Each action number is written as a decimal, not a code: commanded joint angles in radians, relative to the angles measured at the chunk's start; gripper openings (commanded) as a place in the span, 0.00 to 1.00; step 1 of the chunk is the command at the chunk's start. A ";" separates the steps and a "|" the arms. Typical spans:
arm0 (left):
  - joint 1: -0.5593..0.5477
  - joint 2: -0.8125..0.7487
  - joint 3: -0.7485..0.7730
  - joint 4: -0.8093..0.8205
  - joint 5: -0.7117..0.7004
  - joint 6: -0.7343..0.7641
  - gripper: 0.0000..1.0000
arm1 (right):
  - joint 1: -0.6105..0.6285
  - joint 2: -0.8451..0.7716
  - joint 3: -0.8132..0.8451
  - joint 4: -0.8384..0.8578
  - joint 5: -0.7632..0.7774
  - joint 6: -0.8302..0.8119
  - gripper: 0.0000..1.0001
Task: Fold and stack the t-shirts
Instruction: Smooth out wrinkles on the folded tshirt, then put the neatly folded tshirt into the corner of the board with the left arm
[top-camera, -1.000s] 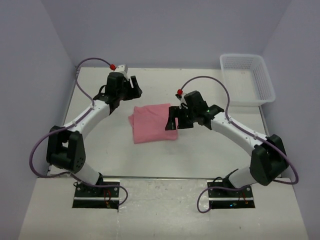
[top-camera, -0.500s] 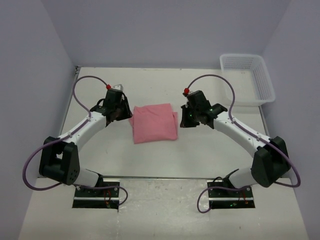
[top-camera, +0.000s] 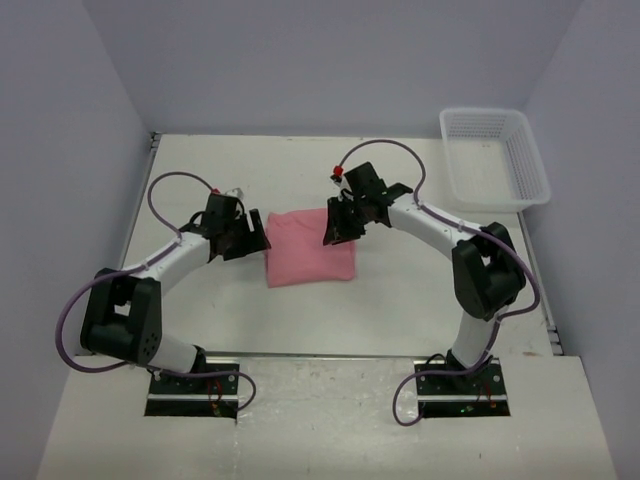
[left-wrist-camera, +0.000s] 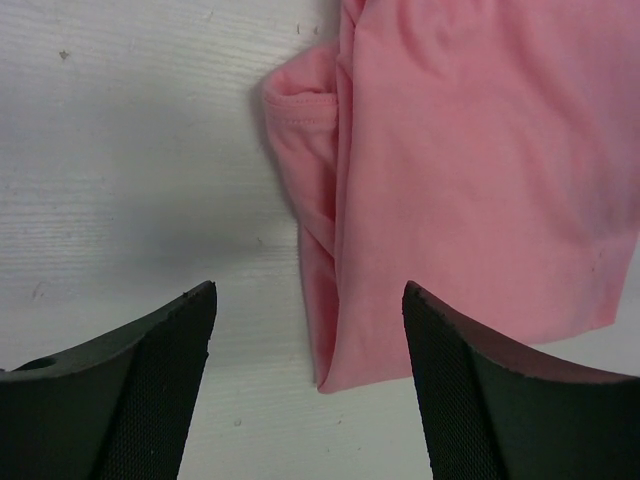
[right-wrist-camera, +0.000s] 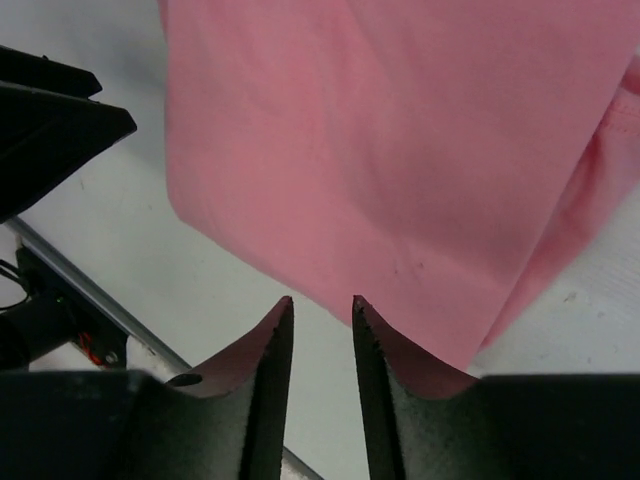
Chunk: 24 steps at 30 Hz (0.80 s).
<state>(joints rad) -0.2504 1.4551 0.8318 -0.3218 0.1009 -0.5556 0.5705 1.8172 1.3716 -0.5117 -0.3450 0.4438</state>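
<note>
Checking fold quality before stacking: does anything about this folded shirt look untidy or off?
Slightly. On the t-shirt, a hemmed flap pokes out past the folded edge on the side facing the left arm, so that edge isn't flush. No tears or stains show.

Pale lavender walls (top-camera: 330, 60), white table (top-camera: 400, 300), soft even light
</note>
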 joint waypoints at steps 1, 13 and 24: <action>0.031 0.005 -0.032 0.081 0.066 0.026 0.76 | 0.002 0.028 0.055 -0.008 -0.060 -0.034 0.34; 0.054 -0.024 -0.069 0.118 0.096 -0.007 0.75 | 0.029 0.011 -0.011 -0.022 0.023 -0.034 0.43; 0.051 -0.067 -0.042 0.112 0.151 -0.003 0.75 | -0.052 -0.073 -0.193 0.071 0.104 0.036 0.80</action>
<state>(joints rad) -0.2031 1.4288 0.7555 -0.2401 0.2180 -0.5583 0.5438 1.8160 1.2152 -0.5049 -0.2577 0.4572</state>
